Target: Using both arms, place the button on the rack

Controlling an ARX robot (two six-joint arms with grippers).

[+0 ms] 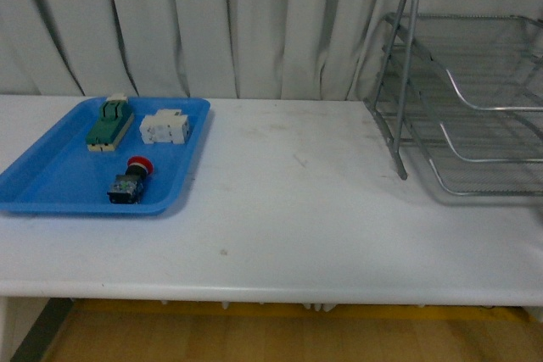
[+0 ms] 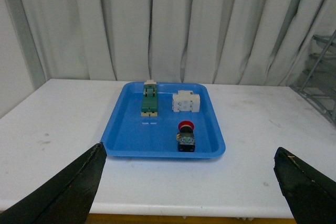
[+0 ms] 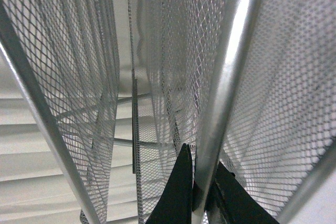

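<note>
The button (image 1: pixel 130 181), red cap on a dark body, lies on its side in the blue tray (image 1: pixel 51 177) at the table's left. It also shows in the left wrist view (image 2: pixel 186 136). The silver wire-mesh rack (image 1: pixel 462 91) stands at the table's right, partly cut off by the frame edge. Neither arm shows in the front view. My left gripper (image 2: pixel 191 190) is open and empty, back from the tray near the table's front edge. My right gripper (image 3: pixel 199 192) is shut on a tube of the rack (image 3: pixel 231 77), with mesh tiers all round it.
In the blue tray (image 2: pixel 126 129) a green-and-cream switch block (image 1: pixel 110 123) and a white block (image 1: pixel 165 127) lie behind the button. White curtains hang behind the table. The table's front edge runs low across the front view.
</note>
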